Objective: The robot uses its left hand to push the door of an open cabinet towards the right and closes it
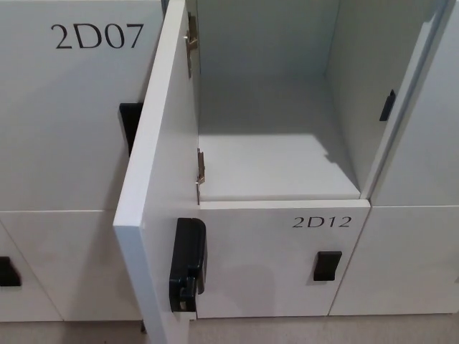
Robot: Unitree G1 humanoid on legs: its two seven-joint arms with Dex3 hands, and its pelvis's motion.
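Note:
A white locker door (pixel 154 186) stands open, swung out toward me on hinges (pixel 200 175) along its far edge. A black latch block (pixel 187 265) sits on its inner face near the free edge. To its right the open compartment (pixel 280 150) shows a bare pale floor and walls, with a small black strike (pixel 387 105) on its right wall. Neither of my hands shows in the head view.
Shut lockers surround the open one: 2D07 (pixel 97 36) at the upper left with a black handle (pixel 130 123) partly behind the door, and 2D12 (pixel 321 222) below with a black handle (pixel 327 266). Another handle (pixel 8 272) shows at far left.

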